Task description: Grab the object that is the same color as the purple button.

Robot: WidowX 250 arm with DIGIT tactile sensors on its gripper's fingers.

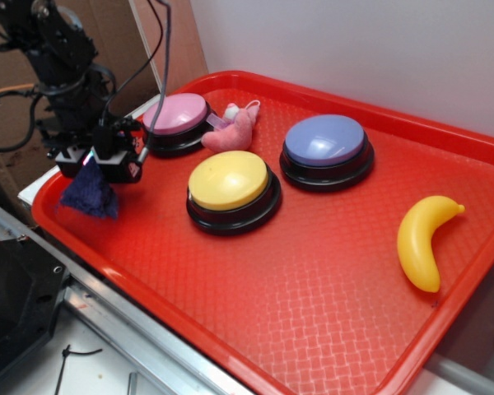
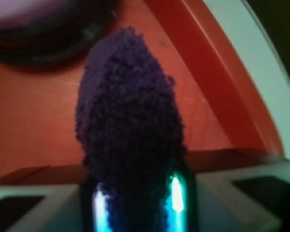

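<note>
The dark purple-blue cloth [image 1: 90, 196], fuzzy and roughly triangular, hung point-up from the hand [image 1: 100, 171], which was clamped on its top, over the red tray's [image 1: 313, 288] left corner. The pink button [image 1: 176, 115] sat nearby; the purple button [image 1: 324, 140] was well apart.

Lab-style robot test bench: red tray [image 1: 329, 313] on metal-railed table [image 1: 132, 337], cardboard backdrop [image 1: 107, 33], loose cables [image 1: 160, 49].
</note>
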